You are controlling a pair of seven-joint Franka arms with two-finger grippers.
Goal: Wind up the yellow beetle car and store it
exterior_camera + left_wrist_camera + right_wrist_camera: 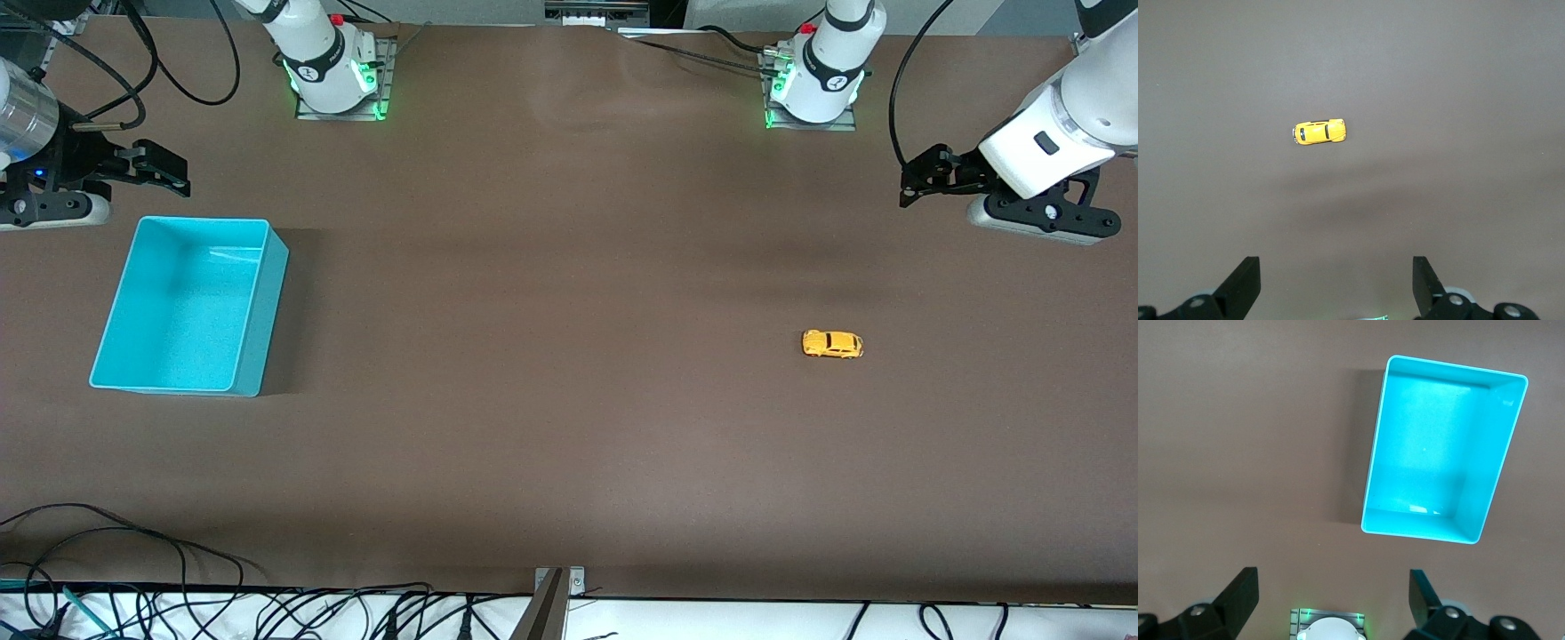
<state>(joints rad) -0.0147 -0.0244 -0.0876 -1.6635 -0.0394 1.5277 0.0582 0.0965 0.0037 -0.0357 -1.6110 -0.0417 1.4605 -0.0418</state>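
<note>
Nothing is done yet: the yellow beetle car [832, 344] sits untouched on the table at about four o'clock, toward the left arm's end, well apart from the empty turquoise bin [252, 302] at nine o'clock. The left gripper [916, 182] and right gripper [169, 169] hover wide and empty; winding and storing remain.

readable text: none
arm base markings: too small to make out
car, bin: no labels visible

Tiny yellow beetle car [832, 344], upright on its wheels, on bare brown tabletop toward the left arm's end
</note>
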